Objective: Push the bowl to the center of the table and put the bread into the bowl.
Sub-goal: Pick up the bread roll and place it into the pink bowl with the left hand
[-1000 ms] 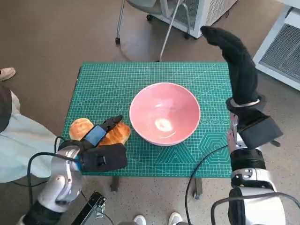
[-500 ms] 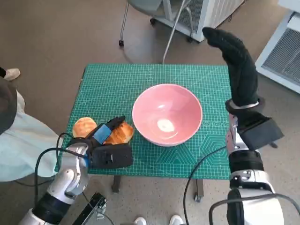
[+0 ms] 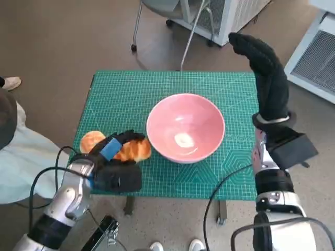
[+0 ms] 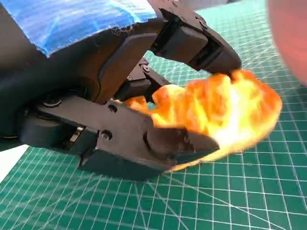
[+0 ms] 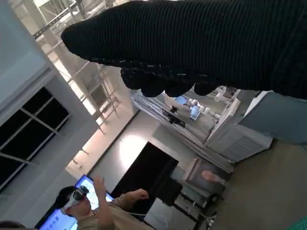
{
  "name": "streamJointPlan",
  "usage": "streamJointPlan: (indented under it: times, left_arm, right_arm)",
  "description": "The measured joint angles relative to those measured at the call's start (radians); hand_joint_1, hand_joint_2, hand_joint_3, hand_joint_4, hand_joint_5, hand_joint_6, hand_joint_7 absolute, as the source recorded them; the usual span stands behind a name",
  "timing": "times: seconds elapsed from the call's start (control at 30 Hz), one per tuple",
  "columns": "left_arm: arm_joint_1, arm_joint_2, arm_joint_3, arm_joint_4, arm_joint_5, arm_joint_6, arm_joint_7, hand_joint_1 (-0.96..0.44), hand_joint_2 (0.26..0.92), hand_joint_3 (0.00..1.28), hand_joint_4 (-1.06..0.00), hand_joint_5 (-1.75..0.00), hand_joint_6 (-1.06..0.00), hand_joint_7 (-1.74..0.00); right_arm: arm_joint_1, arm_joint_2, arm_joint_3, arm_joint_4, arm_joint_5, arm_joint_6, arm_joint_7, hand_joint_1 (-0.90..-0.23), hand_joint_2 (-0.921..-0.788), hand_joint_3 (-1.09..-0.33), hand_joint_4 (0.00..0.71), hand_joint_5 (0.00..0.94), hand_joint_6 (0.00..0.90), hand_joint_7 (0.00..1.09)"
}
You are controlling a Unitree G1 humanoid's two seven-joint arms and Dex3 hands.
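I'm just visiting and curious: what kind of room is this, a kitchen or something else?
Probably a lab or workshop, not a kitchen. The table wears a green cutting mat, a person sits at a lit screen, and wheeled equipment stands nearby.

Layout, taken from the bowl [image 3: 185, 127].
Bowl on the table [image 3: 125, 94]; bread [image 3: 133, 151] just left of it, left hand [image 3: 116, 159] over the bread; right hand [image 3: 264, 75] raised right of the bowl.

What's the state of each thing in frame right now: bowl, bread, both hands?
bowl: upright on the green mat, near the middle, nothing in it.
bread: on the mat beside the bowl, left hand's fingers closed around it.
left hand: grips the bread.
right hand: raised off the table, holds nothing.
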Motion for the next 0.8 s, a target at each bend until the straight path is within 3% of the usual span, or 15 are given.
streamJointPlan:
  times: [0.17, 0.3, 0.53, 0.8]
  left_arm:
    - [0.006, 0.01, 0.025, -0.002, -0.016, -0.017, 0.007, 0.0, 0.746, 0.4, -0.66, -1.39, -0.66, -1.03]
    - [0.007, 0.012, 0.057, -0.009, -0.028, -0.016, 0.008, 0.0, 0.829, 0.22, -0.7, -1.31, -0.67, -1.0]
    - [-0.001, 0.012, 0.135, -0.057, -0.061, 0.004, 0.004, 0.0, 0.856, 0.17, -0.72, -1.26, -0.66, -1.02]
    - [-0.098, 0.01, 0.25, -0.204, -0.089, 0.05, 0.01, 0.0, 0.892, 0.07, -0.79, -1.1, -0.65, -1.11]
  right_arm:
    - [0.002, 0.0, -0.001, -0.002, 0.001, 0.007, -0.002, -0.627, -0.921, -0.75, 0.274, 0.005, -0.001, 0.72]
    - [0.005, 0.0, 0.001, -0.003, -0.002, 0.007, -0.011, -0.629, -0.921, -0.749, 0.275, 0.005, -0.001, 0.72]
    - [0.005, 0.0, 0.002, -0.003, -0.002, 0.007, -0.012, -0.626, -0.921, -0.748, 0.275, 0.005, -0.001, 0.72]
    - [0.005, 0.0, 0.003, -0.003, -0.002, 0.006, -0.011, -0.624, -0.921, -0.749, 0.275, 0.005, -0.001, 0.72]
